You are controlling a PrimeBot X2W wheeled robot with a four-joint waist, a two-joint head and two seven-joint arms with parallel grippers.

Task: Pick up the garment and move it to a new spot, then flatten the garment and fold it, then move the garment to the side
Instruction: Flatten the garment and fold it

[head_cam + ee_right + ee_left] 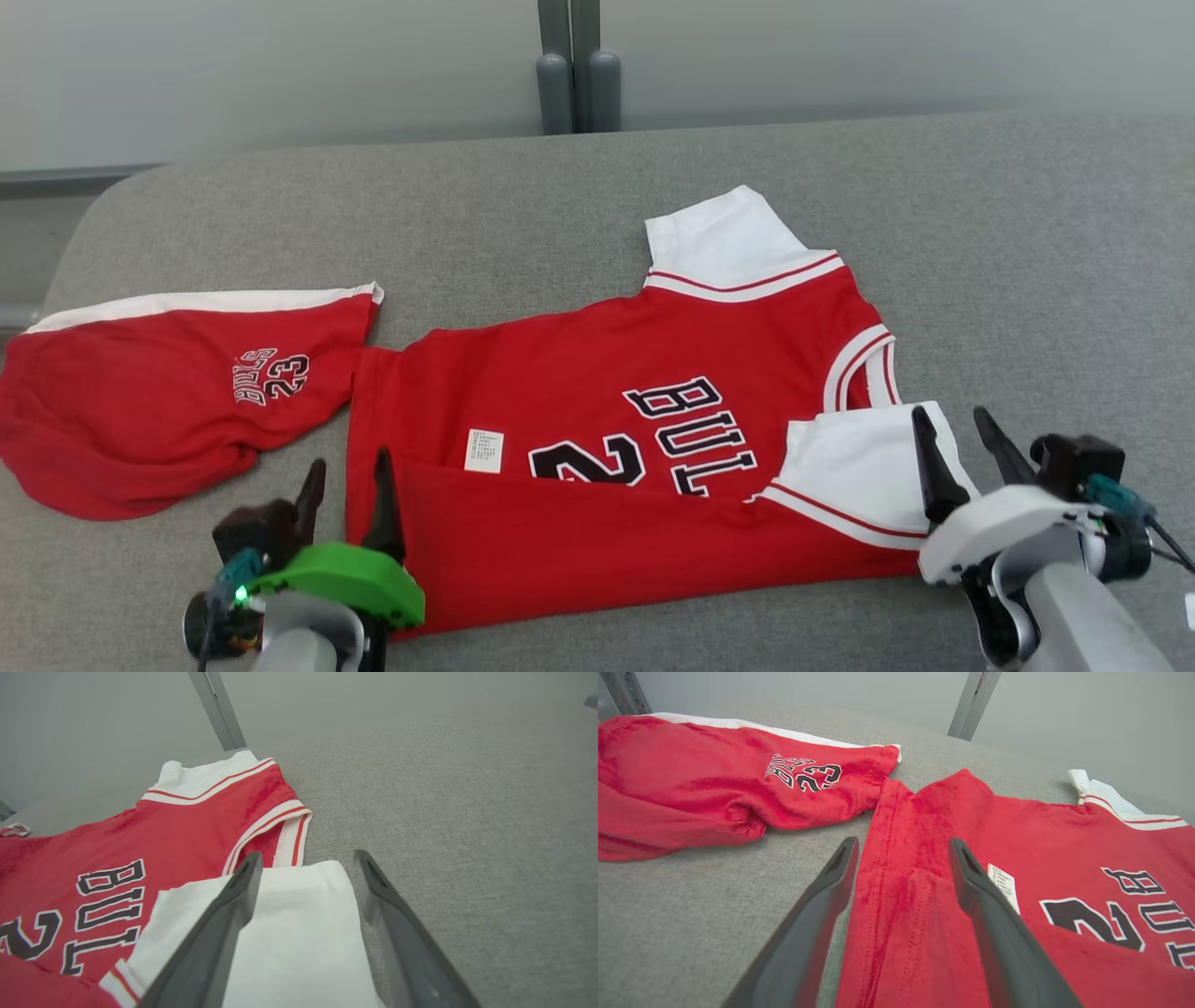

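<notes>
Head view shows red shorts (140, 401) beside the half-folded jersey (607, 373), left fingers (383, 504) and right fingers (934, 476) spread wide, empty.

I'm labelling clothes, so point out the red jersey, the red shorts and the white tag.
red jersey (560, 364), head view, red area beside lettering
red shorts (140, 401), head view, red leg panel
white tag (484, 451), head view, its centre

Left pincer (347, 464), jaws wide apart, pointing forward, right pincer (950, 417) likewise, jaws wide apart.
</notes>
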